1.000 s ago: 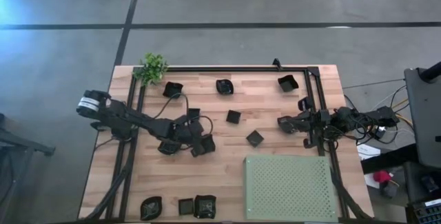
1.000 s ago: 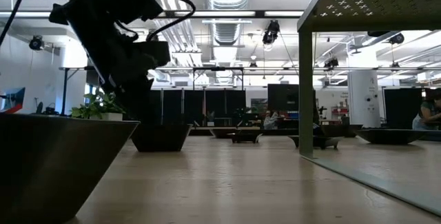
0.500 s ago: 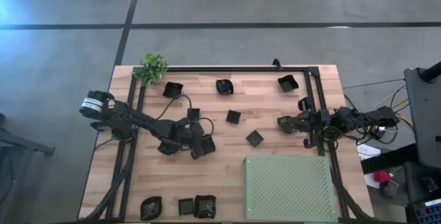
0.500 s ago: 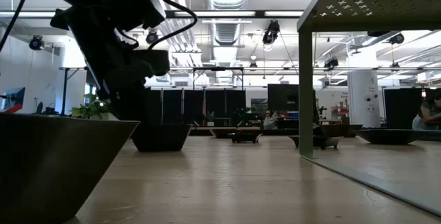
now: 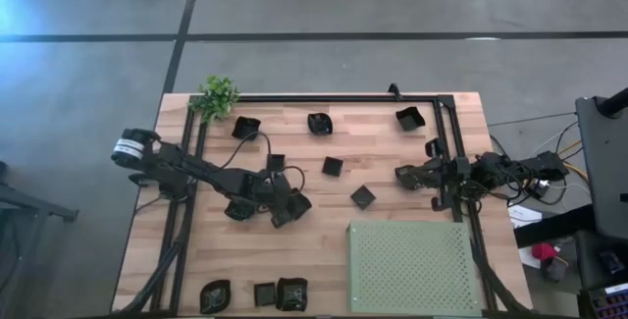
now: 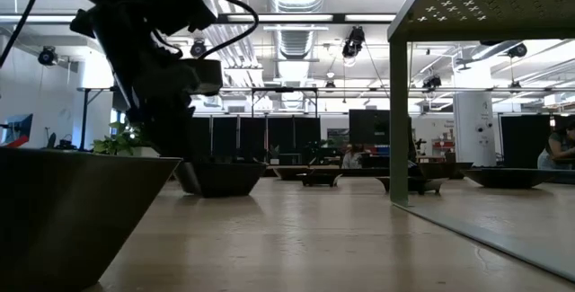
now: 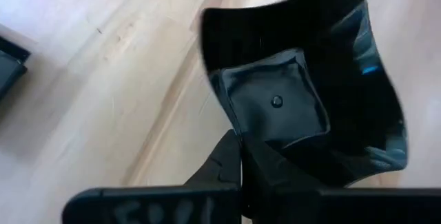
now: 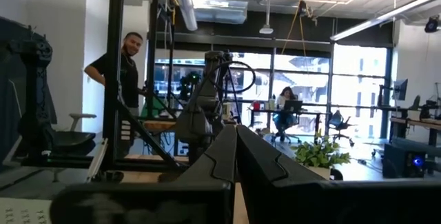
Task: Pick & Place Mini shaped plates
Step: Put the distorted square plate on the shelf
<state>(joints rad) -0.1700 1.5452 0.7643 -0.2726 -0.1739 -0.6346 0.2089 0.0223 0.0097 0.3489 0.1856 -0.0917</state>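
My left gripper (image 5: 291, 205) reaches down to the table's middle left and is shut on one mini shaped plate (image 7: 303, 93), a black square dish with a wavy rim, also seen in the low view (image 6: 223, 178). Several more mini plates lie scattered: far ones (image 5: 245, 126) (image 5: 319, 123) (image 5: 408, 119), middle ones (image 5: 333, 166) (image 5: 363, 197), and near-edge ones (image 5: 215, 294) (image 5: 291, 292). My right gripper (image 5: 402, 175) waits shut at the right side, holding nothing. My left gripper pinches the plate's rim at one corner (image 7: 242, 156) between its two fingers, one finger (image 7: 224, 162) outside the wall and the other (image 7: 275, 172) over the inside. The fingers slant down from the table's left side. The plate's base stays on the table.
A green perforated raised stand sits at the near right. A small leafy plant (image 5: 218, 96) stands at the far left corner. A black frame (image 5: 446, 152) runs along the far and right edges. A person (image 8: 127, 79) stands beyond the table.
My left gripper has moved a little and shut on the plate's rim, its wrist turning slightly. The plate has shifted a little on the table.
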